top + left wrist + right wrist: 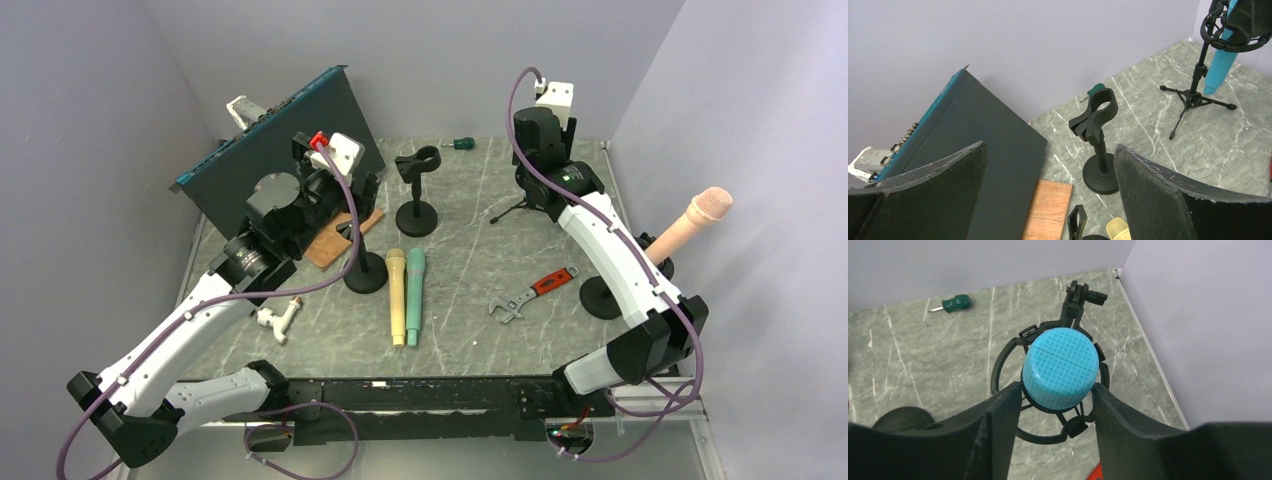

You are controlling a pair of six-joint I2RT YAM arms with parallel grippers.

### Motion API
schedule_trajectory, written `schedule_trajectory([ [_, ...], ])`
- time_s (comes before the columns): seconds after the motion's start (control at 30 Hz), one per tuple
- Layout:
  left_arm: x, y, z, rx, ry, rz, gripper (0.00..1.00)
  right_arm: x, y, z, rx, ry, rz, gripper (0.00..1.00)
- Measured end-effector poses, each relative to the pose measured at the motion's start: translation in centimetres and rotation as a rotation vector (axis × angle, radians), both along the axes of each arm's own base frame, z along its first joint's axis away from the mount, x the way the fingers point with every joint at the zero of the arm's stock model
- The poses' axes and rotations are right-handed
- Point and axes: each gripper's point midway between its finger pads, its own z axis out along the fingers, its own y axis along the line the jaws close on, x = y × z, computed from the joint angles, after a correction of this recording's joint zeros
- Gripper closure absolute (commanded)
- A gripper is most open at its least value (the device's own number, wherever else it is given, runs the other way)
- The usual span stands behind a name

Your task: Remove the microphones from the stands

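Blue mic (pixel 1060 367) sits in its stand (pixel 1075 302) at 1 o'clock on the table (pixel 460 300), right gripper (pixel 1057 390) flanking its head (can't tell if squeezing), left gripper (pixel 1048 150) wide open, empty; yank it crooked and the stand probably tips.

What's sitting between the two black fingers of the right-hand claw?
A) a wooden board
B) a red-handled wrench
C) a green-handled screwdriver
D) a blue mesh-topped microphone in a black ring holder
D: the right wrist view shows the blue microphone in its black ring holder, flanked by the fingers of the right gripper; the screwdriver lies apart, near the wall.
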Motion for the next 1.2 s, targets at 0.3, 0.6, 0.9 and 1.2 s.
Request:
schedule_trajectory([
  [0.3, 0.1, 0.1, -0.2, 0.006, -0.004, 0.008, 0.01, 0.3, 0.0, 1.2, -0.017, -0.022, 0.009, 0.69],
  [0.6, 0.2, -0.1, -0.4, 0.013, 0.000, 0.004, 0.01, 0.3, -0.2, 6.7, -0.020, -0.122, 0.028, 0.82],
  [0.9, 0.2, -0.1, -0.4, 0.011, 0.001, 0.001, 0.00, -4.2, -0.8, 14.8, 0.085, -0.360, 0.107, 0.94],
  [1.2, 0.2, -0.1, -0.5, 0.011, 0.003, 0.000, 0.00, -10.1, -1.5, 20.9, 0.231, -0.624, 0.213, 0.98],
])
